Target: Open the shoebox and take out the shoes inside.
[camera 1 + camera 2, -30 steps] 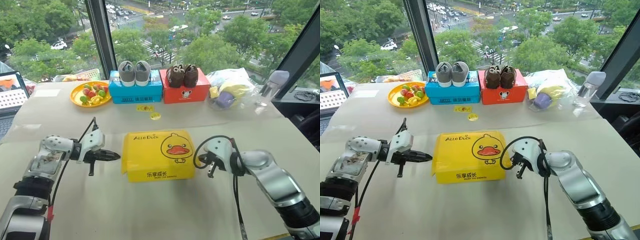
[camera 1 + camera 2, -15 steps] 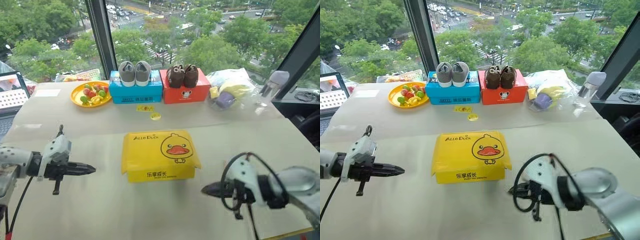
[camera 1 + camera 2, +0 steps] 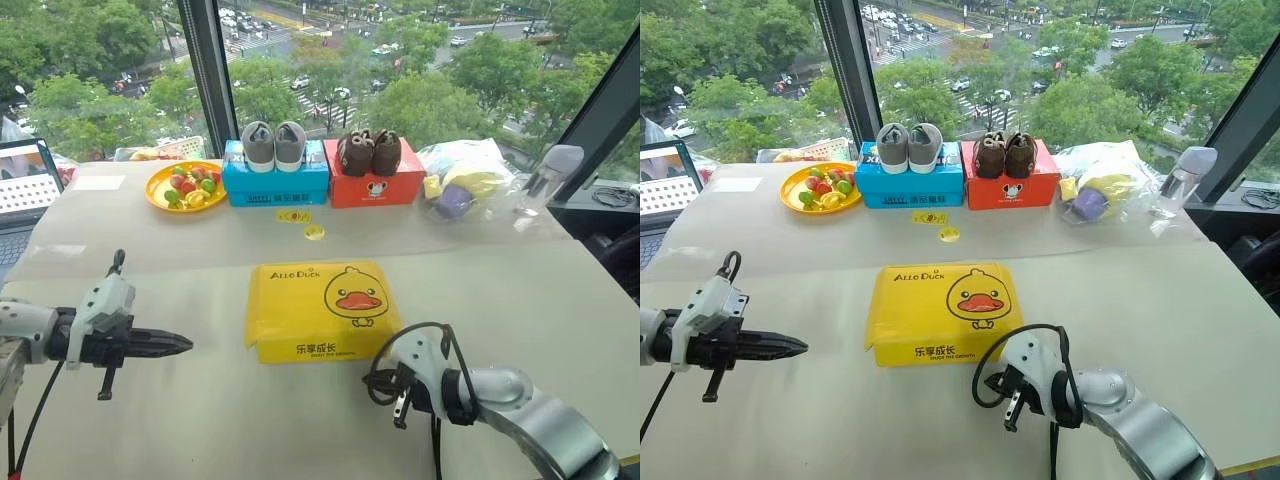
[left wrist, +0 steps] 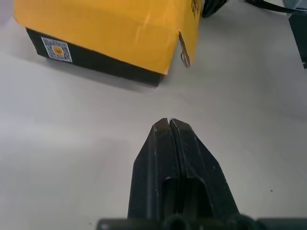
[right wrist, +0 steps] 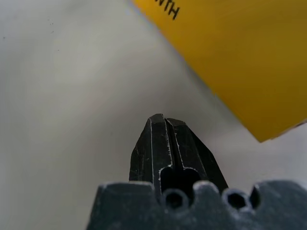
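The shoebox [image 3: 320, 310] lies closed in the middle of the table, its yellow lid showing a cartoon duck face, its sides dark. The shoes are hidden. My left gripper [image 3: 188, 344] is shut and empty, level with the table, pointing at the box's left side from a hand's width away. In the left wrist view its fingertips [image 4: 168, 121] meet short of the box's corner [image 4: 144, 76]. My right gripper [image 3: 380, 382] is shut and empty, just in front of the box's front right corner. The right wrist view has its tips [image 5: 161, 118] near the yellow lid [image 5: 249, 62].
At the back stand a blue box [image 3: 275, 182] topped by grey shoes and a red box [image 3: 372, 185] topped by brown shoes. A yellow fruit plate [image 3: 182, 188], a laptop [image 3: 22, 185], a plastic bag [image 3: 465, 180] and a bottle [image 3: 545, 168] line the far edge.
Both grippers have drawn back from the box's sides. The left one moved out to the left; the right one swung round to the box's front right corner. Both stayed shut.
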